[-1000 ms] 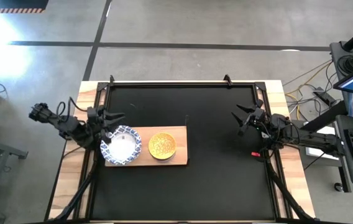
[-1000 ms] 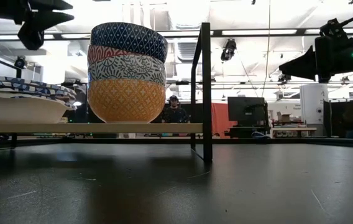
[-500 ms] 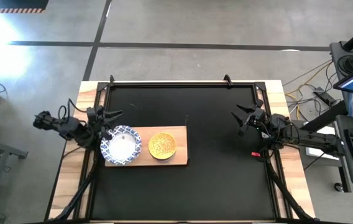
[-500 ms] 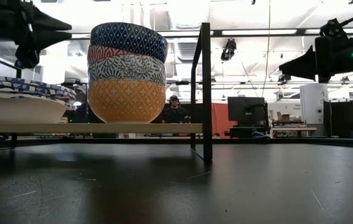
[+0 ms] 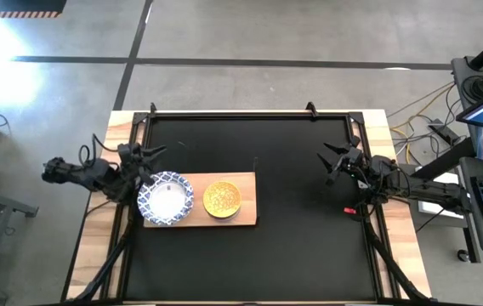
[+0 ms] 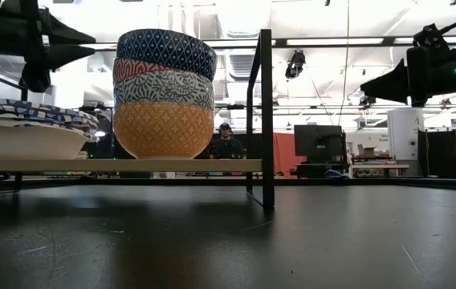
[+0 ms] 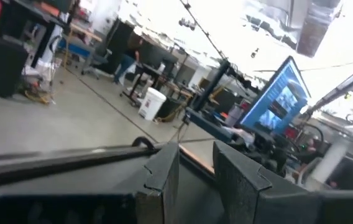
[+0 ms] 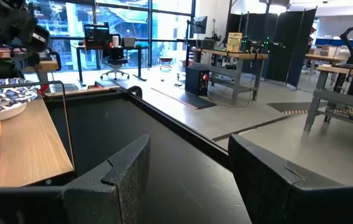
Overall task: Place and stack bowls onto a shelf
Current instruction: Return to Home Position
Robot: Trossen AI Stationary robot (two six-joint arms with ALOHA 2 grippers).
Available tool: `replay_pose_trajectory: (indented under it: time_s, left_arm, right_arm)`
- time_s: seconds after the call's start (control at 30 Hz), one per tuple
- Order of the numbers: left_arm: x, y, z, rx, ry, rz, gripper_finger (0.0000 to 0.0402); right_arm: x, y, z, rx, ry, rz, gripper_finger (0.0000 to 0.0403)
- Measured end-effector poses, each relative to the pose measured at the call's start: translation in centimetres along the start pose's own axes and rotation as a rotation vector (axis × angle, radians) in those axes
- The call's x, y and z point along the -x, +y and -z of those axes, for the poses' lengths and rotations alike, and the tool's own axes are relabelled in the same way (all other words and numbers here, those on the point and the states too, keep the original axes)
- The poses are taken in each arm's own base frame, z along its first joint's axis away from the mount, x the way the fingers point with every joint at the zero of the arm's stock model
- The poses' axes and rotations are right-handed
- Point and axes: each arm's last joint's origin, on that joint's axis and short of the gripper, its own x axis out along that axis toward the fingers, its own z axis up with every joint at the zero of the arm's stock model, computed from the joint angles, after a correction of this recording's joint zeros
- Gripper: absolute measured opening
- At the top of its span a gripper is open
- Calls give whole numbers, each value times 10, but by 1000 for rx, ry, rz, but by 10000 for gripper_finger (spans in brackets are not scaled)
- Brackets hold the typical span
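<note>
Showing four stacked bowls (image 6: 164, 92) low, one yellow interior (image 5: 222, 198) overhead, left gripper (image 5: 155, 156) and right gripper (image 5: 329, 165) parted

We see glossy, glazed bowls (image 6: 164, 96) on a matt pale-wood shelf (image 6: 132, 164); the black table (image 6: 292, 241) looks dull and faintly scuffed.

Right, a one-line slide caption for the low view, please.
Four small patterned bowls stacked beside large blue-rimmed white bowls on a light-wood shelf board, left gripper and right gripper hanging overhead.
</note>
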Motion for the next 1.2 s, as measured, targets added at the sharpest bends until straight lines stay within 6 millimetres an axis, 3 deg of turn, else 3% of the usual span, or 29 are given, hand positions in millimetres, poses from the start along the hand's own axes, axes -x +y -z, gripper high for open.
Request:
replay_pose_trajectory:
  time_s: [0.3,0.57,0.73,1.2]
  left_arm:
    - [-6,4,-6,-111,-48,37,82]
    - [-8,1,-23,-218,-184,230,82]
    - [-9,2,-26,-221,-214,218,82]
    - [-8,12,-6,-221,-386,306,82]
  right_arm:
    - [0,0,0,-1,0,0,206]
    - [0,0,0,-2,0,0,206]
    - [0,0,0,-2,0,0,206]
    - [0,0,0,-2,0,0,206]
